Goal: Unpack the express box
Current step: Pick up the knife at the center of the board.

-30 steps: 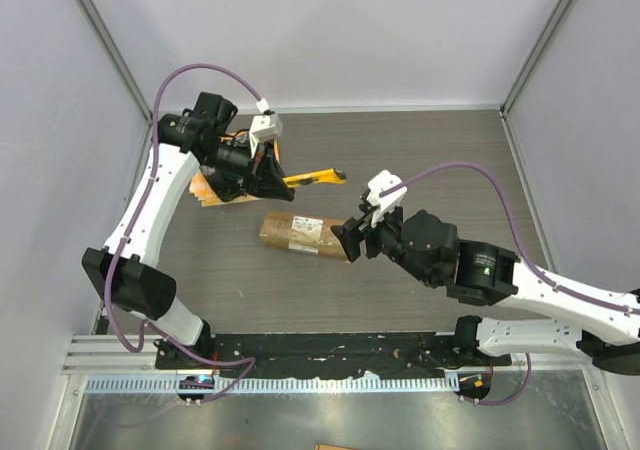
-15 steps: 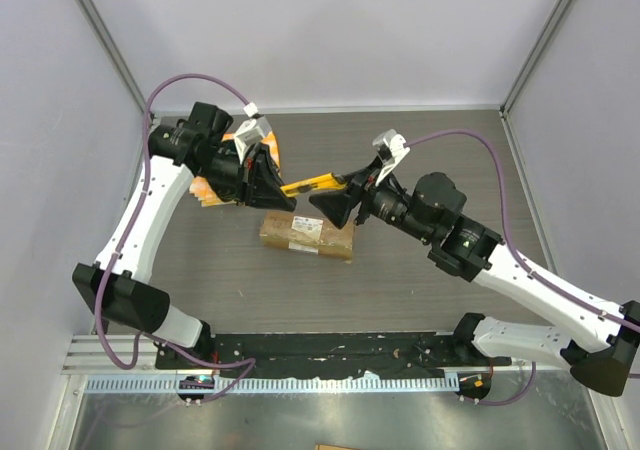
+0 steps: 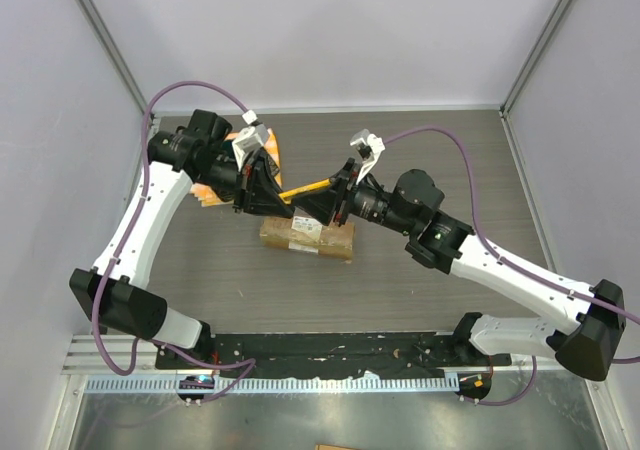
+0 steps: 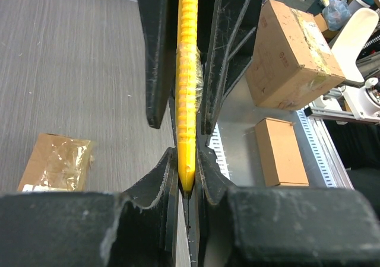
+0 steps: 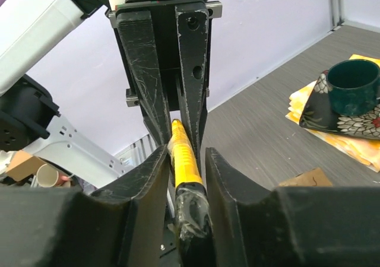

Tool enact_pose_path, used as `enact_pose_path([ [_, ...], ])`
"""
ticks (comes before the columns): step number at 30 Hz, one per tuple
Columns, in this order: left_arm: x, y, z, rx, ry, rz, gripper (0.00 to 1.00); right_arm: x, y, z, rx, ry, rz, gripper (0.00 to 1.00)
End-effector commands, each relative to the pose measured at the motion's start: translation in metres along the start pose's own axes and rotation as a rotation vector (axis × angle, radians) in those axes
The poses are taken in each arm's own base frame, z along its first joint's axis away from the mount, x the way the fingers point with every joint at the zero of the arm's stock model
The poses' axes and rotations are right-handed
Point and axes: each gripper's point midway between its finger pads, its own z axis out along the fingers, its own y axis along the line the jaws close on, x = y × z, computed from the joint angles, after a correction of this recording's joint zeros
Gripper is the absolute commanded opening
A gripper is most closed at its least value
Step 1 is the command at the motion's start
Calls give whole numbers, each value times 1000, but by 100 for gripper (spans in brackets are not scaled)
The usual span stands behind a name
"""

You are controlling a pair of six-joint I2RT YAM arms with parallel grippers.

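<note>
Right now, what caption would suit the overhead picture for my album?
Above the express box, the left tool grips a yellow cutter, with the right tool around its other end.

I see express box [image 3: 306, 236] brown, white label | tool [image 3: 303, 188] over box yellow, ribbed | cup [image 5: 353, 87] dk green | dish [image 5: 328, 122] dk, white petals | cloth [image 5: 362, 152] orange-yellow | table [image 3: 230, 280] grey wood-grain

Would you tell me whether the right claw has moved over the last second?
Yes. The right claw went from the express box's right end up and left to the yellow tool.
</note>
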Motion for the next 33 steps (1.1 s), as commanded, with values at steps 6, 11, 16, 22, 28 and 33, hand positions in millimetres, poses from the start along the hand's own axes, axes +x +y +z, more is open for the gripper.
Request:
enact_pose_path([
  [6,16,-43,1,60,15,-287,0,-20,11,-1,-56,-109,5,42],
  [11,17,-44,1,57,20,-280,0,-21,8,1,-55,-140,10,43],
  [16,18,-43,1,56,24,-288,0,-23,9,3,-67,-164,28,41],
  [22,19,-43,1,55,26,-291,0,-17,7,6,-78,-164,47,28],
  [28,26,-41,1,46,45,-296,5,-19,7,5,-73,-182,50,8],
  [33,53,-23,-6,-43,174,-263,70,-13,-10,-2,43,-116,-14,1],
])
